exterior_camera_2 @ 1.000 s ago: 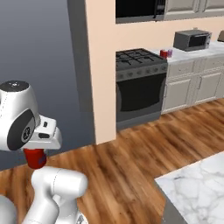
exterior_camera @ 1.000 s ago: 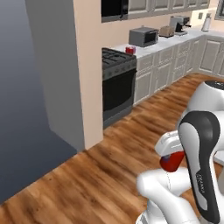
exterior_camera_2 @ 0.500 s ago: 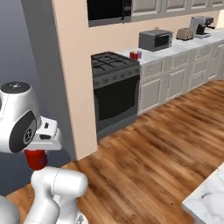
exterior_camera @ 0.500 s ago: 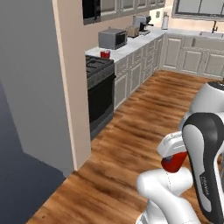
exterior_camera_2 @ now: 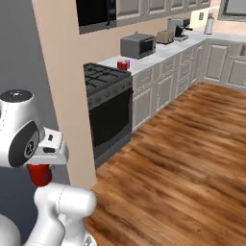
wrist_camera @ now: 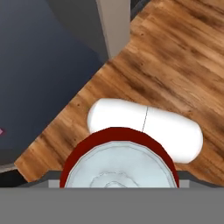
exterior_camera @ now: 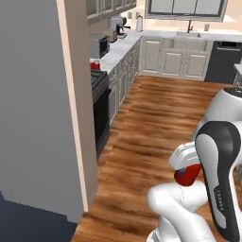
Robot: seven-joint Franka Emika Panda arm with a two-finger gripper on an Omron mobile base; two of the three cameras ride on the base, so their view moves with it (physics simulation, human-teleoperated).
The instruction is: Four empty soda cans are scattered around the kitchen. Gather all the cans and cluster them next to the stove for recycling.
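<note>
Red can (wrist_camera: 119, 164), thin, light, easily dented, sits clenched by its sides in the tool (exterior_camera: 188, 166); stove (exterior_camera_2: 106, 108) at eleven o'clock.

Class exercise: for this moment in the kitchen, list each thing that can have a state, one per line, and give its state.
Tool: shut on a red can, carried low by the robot's body.
Held can: upright in the tool, silver top up.
Counter can: standing upright on the counter beside the stove.
Stove: oven door shut, burners bare.
Toaster oven: door shut.
</note>
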